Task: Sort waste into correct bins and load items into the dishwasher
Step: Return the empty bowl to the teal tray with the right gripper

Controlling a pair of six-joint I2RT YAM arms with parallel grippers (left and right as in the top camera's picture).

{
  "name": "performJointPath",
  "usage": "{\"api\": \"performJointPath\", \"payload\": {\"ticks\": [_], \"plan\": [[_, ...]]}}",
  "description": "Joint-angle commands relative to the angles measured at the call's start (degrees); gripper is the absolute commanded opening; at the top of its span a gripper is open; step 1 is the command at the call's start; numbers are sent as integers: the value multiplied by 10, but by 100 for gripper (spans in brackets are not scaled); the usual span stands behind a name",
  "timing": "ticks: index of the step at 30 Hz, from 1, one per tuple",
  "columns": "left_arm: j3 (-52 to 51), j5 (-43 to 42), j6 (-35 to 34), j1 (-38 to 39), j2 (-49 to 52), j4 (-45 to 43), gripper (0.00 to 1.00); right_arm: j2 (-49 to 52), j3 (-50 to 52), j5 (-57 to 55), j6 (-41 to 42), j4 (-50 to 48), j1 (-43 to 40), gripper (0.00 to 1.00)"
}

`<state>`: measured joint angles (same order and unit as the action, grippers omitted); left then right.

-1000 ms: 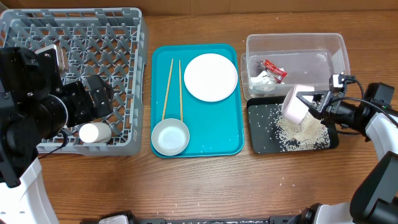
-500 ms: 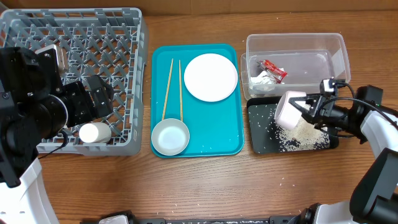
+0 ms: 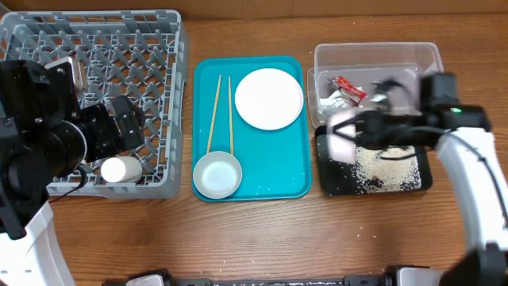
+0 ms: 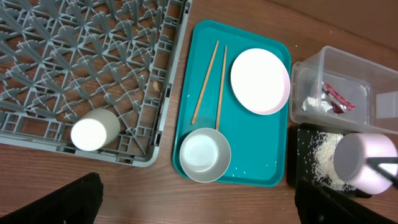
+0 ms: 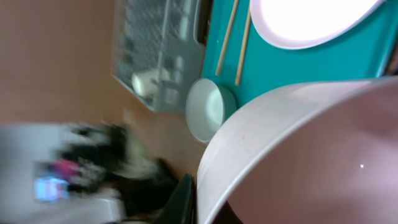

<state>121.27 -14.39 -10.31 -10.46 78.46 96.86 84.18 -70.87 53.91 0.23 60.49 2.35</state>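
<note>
Right gripper (image 4: 380,165): pinched on the rim of the pink bowl (image 4: 365,160), holding it tipped sideways above the left end of the black tray (image 3: 421,181), toward the right edge of the tabletop (image 3: 254,238).
Left gripper (image 3: 125,125): fingers (image 4: 50,200) spread wide with nothing between them, hovering over the near half of the rack (image 3: 95,48), by the left edge.
Overhead view: the only one showing both arms at once, but the right arm and pink bowl are smeared by blur.
Left wrist view: the pink bowl is sharp here, mouth facing right, with a thin dark finger on its right rim. Rice (image 4: 320,152) lies heaped on the black tray beneath.
Right wrist view: the bowl's pale inside fills the lower right. Past its rim everything is blurred.
Clear tub (image 3: 432,59): near the far right corner, just beside the black tray's far side. A red wrapper (image 3: 349,87) and a paper scrap (image 3: 335,102) lie at its left end.
Rack contents: a white cup (image 3: 121,169) in its near right corner. The rack itself sits at the far left corner.
Teal tray (image 3: 278,159): middle of the tabletop. Chopsticks (image 3: 220,111) lie side by side along its left, a plate (image 3: 269,98) sits far right, and a grey-blue bowl (image 3: 217,175) sits near left, just beside the chopstick tips.
</note>
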Motion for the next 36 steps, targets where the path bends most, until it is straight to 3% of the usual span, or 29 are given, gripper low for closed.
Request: {"api": "performJointPath", "payload": {"ticks": [1, 5, 9, 16, 17, 20, 22, 33, 36], "plan": [[6, -5, 9, 3, 3, -1, 100, -19, -18, -291, 65, -10, 140, 4], [6, -5, 9, 3, 3, -1, 100, 28, -18, -438, 126, -35, 297, 4], [6, -5, 9, 3, 3, -1, 100, 112, -18, -535, 178, -97, 394, 4], [6, -5, 9, 3, 3, -1, 100, 187, -18, -558, 173, -172, 407, 4], [6, -5, 9, 3, 3, -1, 100, 187, -19, -557, 171, -179, 407, 6], [6, -5, 9, 3, 3, -1, 100, 186, -30, -528, 149, -177, 408, 38], [6, -5, 9, 3, 3, -1, 100, 183, -51, -517, 128, -145, 408, 52], [6, -5, 9, 3, 3, -1, 100, 83, -200, -517, 133, 13, 415, 61], [6, -5, 9, 3, 3, -1, 100, 20, -207, -517, 133, 14, 424, 71]]}}
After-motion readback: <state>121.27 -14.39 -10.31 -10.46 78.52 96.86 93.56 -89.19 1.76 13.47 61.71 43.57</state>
